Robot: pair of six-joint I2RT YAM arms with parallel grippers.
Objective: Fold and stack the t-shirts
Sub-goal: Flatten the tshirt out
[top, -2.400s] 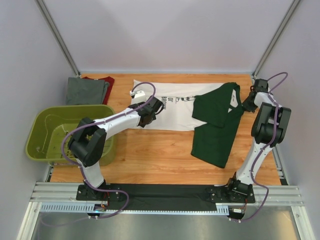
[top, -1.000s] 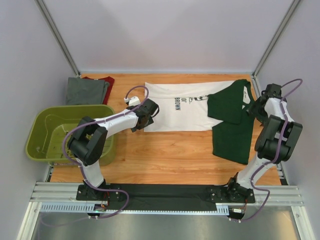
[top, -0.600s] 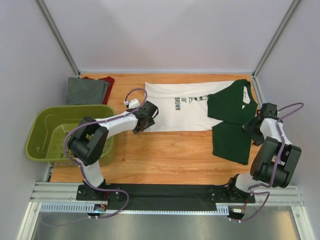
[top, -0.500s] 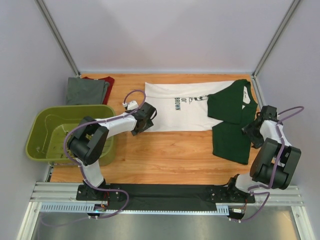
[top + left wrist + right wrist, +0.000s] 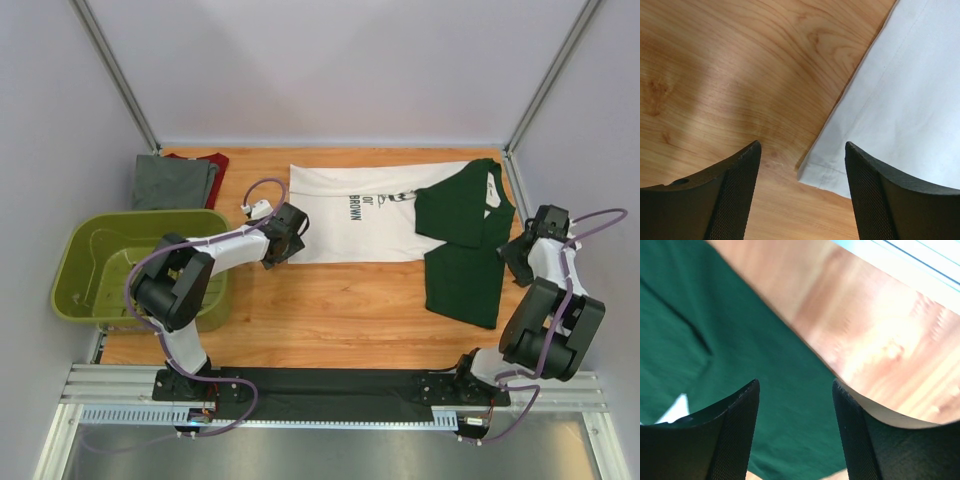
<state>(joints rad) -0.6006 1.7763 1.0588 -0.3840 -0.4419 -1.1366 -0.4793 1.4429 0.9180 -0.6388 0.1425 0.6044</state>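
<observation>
The left gripper hangs with its jaws apart and nothing between them, over the bare near-left hem corner of the white t-shirt; its black fingers are curved, with a fine mesh-like grip on the inner faces. The right gripper is likewise spread and empty, low over the right edge of that shirt's dark green part, where smooth cloth meets the grained wooden table. Three shirts are in view: the white-and-green one lies spread flat across the back of the table, its far green sleeve folded over. A grey shirt sits folded at the back-left corner on top of a dark red one. One olive-green plastic basket stands at the left. Sideways dark print on the white cloth reads "BROWN"; the smaller lettering beside it is too small to read.
</observation>
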